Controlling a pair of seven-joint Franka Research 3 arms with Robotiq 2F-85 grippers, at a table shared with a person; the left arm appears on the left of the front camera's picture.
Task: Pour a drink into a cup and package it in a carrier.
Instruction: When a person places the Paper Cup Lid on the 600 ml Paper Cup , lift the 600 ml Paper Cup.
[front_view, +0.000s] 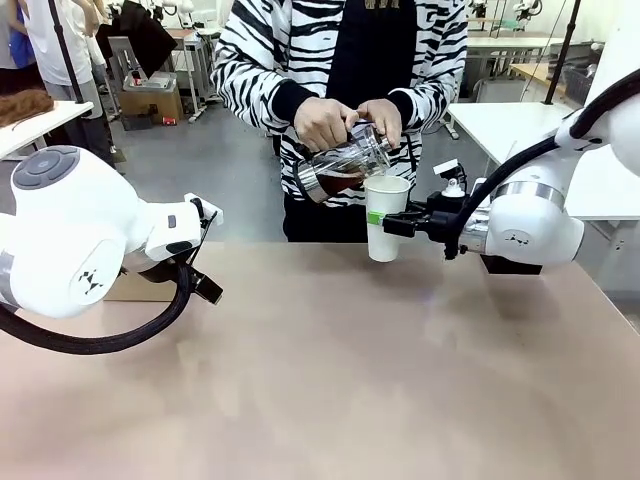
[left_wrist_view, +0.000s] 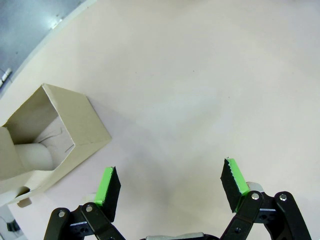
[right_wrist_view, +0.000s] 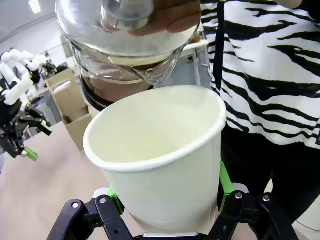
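Cup clamped in right hand, jug tilted just above its rim

Bright, even room light from overhead. Front view: the desk carries broad pale sheen patches and only faint, diffuse shadows; focus is sharp throughout. Left wrist view: the desk is nearly washed out, a soft shadow lies beside the carrier, and straight edges bow toward the corners. Right wrist view: a ceiling lamp glows at top left, the glass jug bears glare and reflections, the cup is crisp, and the background is softer and curved.
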